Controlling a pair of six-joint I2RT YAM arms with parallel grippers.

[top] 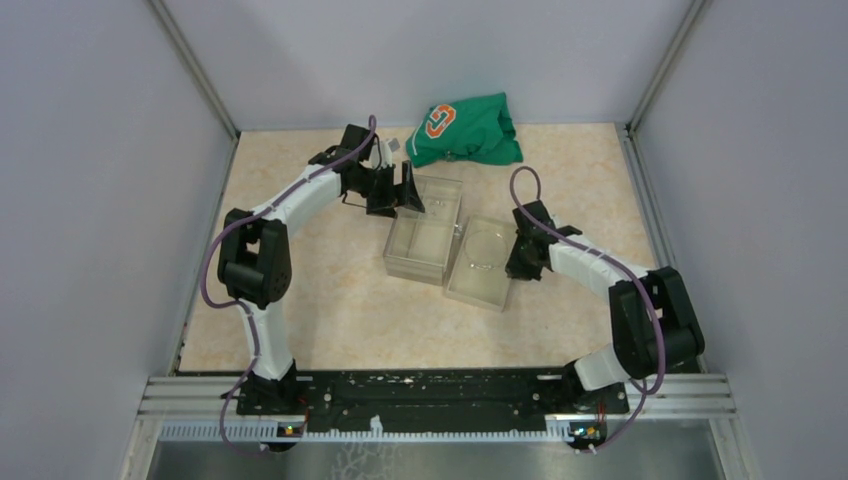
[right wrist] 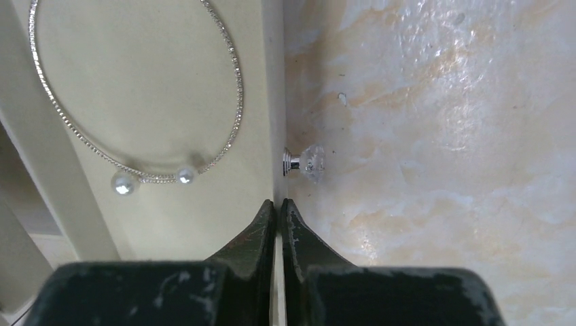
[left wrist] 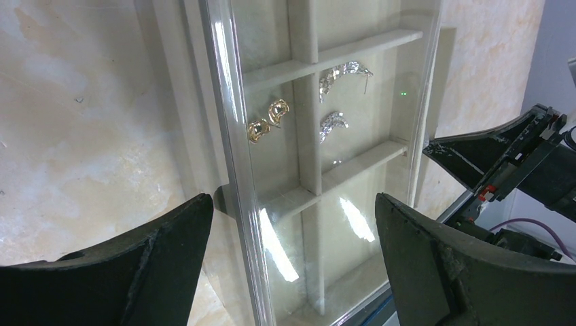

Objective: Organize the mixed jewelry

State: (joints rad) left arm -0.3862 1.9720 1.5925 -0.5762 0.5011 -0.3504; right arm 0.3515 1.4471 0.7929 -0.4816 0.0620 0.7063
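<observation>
The clear box (top: 425, 235) sat in the middle of the worktop (top: 330, 310). A see-through tray (top: 478, 290) lay right up against the box, on the side of the right arm (top: 590, 265). A big thin hoop (right wrist: 238, 102) with two white beads (right wrist: 183, 176) lay flat in that tray.

The right jaws were pressed tight together. Their tips were at the tray's outer wall, on the side away from the box, just beside a little glass knob (right wrist: 304, 161). I could not tell if they nipped the thin wall.

The left arm (top: 300, 200) reached to the far end of the box. The left jaws were spread wide above the box and held nothing.

Inside the box, two gold earrings (left wrist: 268, 121) lay in one little room. Two silver earrings (left wrist: 343, 73) lay in the room next to it, with a thin wall between them. A green cloth (top: 465, 130) lay behind the box, not touching it.
</observation>
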